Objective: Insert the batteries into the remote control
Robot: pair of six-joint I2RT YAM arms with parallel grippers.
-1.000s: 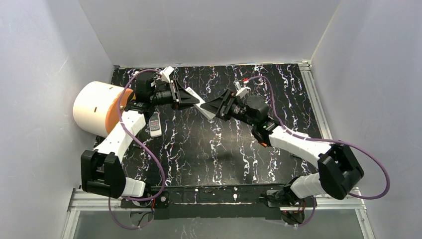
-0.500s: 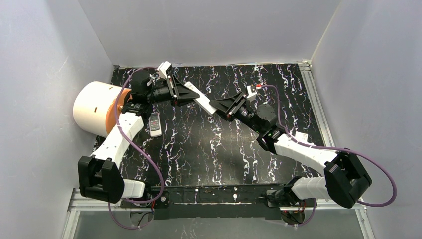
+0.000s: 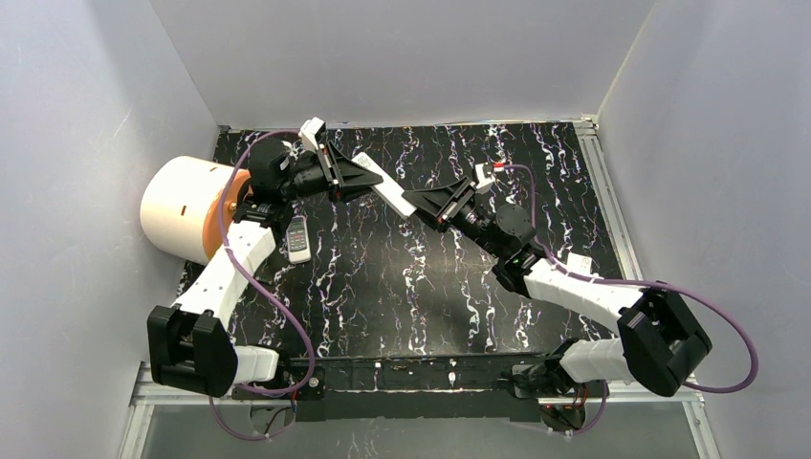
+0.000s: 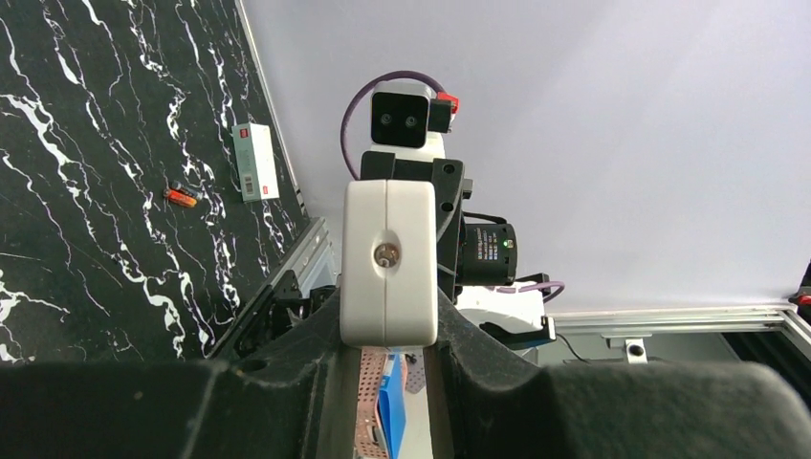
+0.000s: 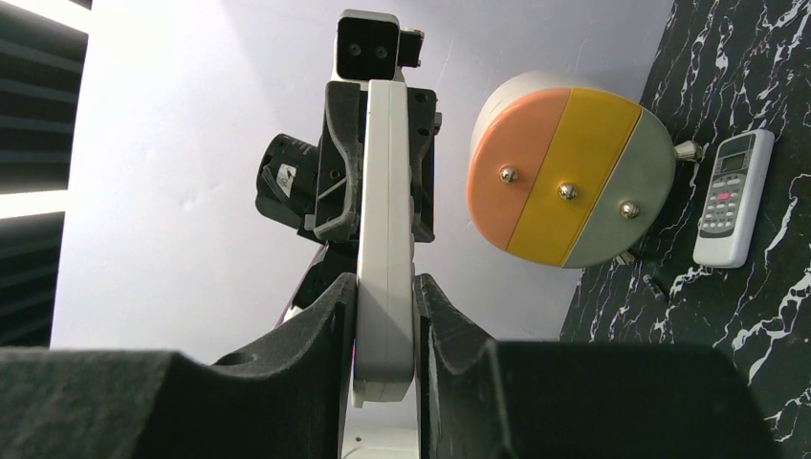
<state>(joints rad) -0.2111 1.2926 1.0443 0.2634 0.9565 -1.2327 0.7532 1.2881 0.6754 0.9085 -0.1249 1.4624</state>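
Aloft, remote (image 3: 382, 190), in left fingers (image 4: 304, 368); right fingers (image 5: 320, 330)

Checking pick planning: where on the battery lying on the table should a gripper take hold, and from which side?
Grip the battery at its middle, coming straight down from above and closing across its short width. It is a tiny slim cylinder lying flat on the table, so probably only its rounded long sides offer a pinch.

Smooth plastic remote (image 4: 389, 263) (faintly glossy)
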